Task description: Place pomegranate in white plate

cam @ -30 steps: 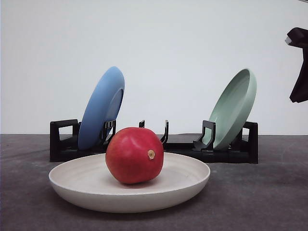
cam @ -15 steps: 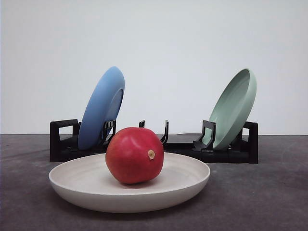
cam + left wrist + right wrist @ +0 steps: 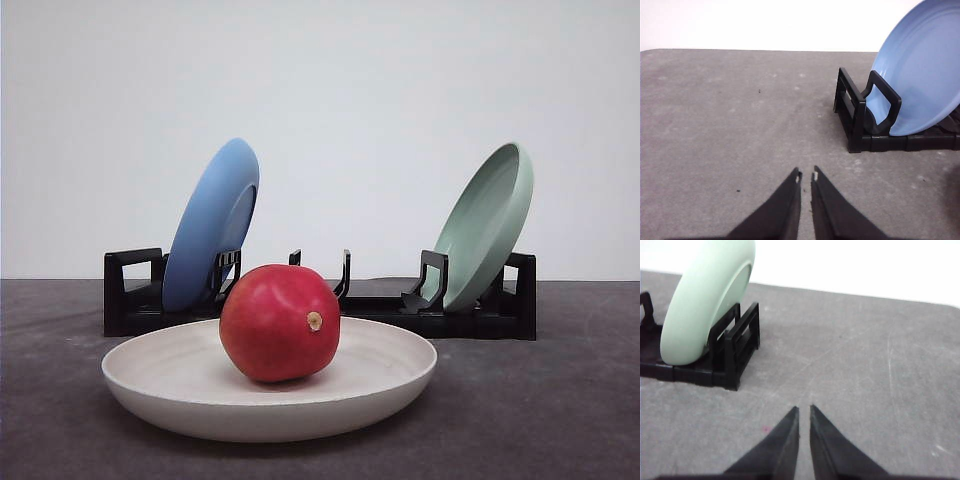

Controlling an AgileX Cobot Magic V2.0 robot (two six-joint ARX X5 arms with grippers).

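While pomegranate (image 3: 279, 322) sits in white plate (image 3: 180, 385), left hand (image 3: 806, 175) and right hand (image 3: 804, 409) hover nearly closed, empty.

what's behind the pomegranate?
Behind the pomegranate, the white plate far rim, then the black rack with the blue plate. The rack's middle base is hidden by the fruit.

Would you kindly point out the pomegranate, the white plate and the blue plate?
pomegranate (image 3: 278, 322), front view, middle of its red skin.
white plate (image 3: 165, 372), front view, bare inner left floor.
blue plate (image 3: 207, 226), front view, its back face.
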